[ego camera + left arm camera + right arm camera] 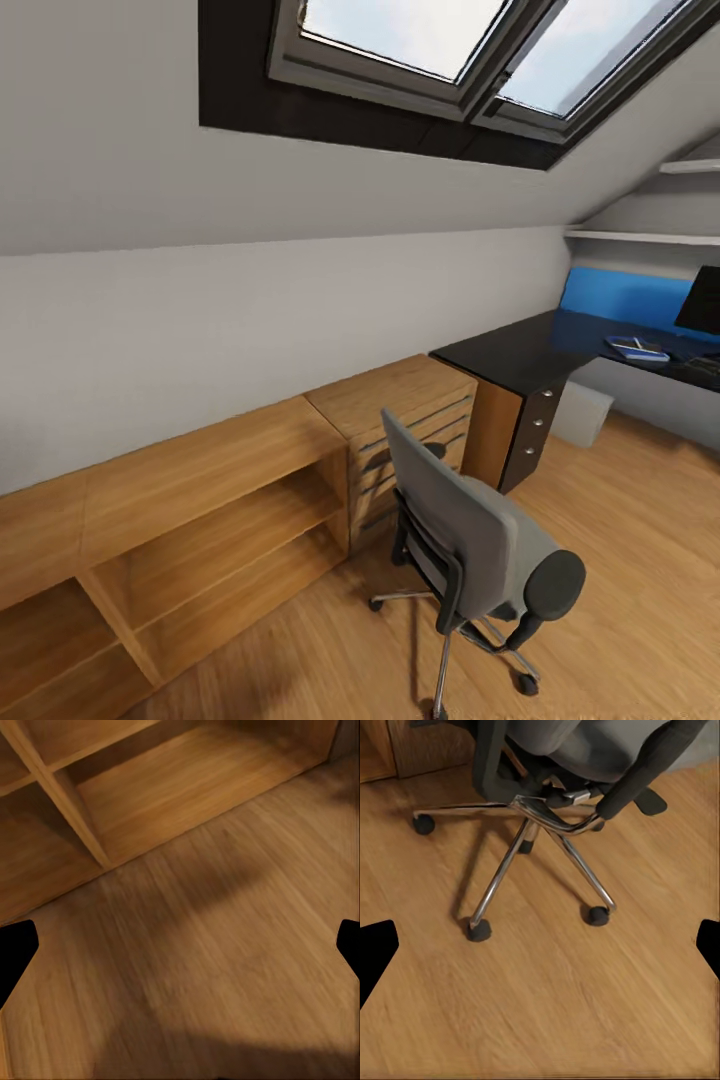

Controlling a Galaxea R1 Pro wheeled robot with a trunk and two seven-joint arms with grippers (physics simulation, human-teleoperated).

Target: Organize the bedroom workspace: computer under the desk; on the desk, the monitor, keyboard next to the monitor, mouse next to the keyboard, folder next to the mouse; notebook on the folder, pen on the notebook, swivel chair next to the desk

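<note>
**Chair close, desk far at 2 o'clock**

While I stand in the bedroom, my head looks over the chair [470, 530], which is near me at about 5 o'clock in the head view. Its grey back faces me, so the seat points away, toward the desk side. I judge it stands there because nobody has pushed it to the desk [520, 352] yet; the two are well apart.

Far at 2 to 3 o'clock the black desk runs with its long axis away to the right, along the blue panel [625, 297]. On it lies something flat, blue and white [638, 348], too small to name for sure. The dark edge of the monitor [700, 300] stands upright at 3 o'clock, cut by the frame. Under the desk a light grey box, I think the computer [583, 412], sits on the floor, where the task wants it.

My right gripper [540, 945] hangs over the floor [540, 1005], looking at the chrome base [540, 817] and casters; its tips show at both sides, wide apart, holding nothing. My left gripper [180, 949] is wide and empty too, over bare floor near the cabinet shelves [82, 817].

My judgement: I am on my way, no grasp begun.
</note>
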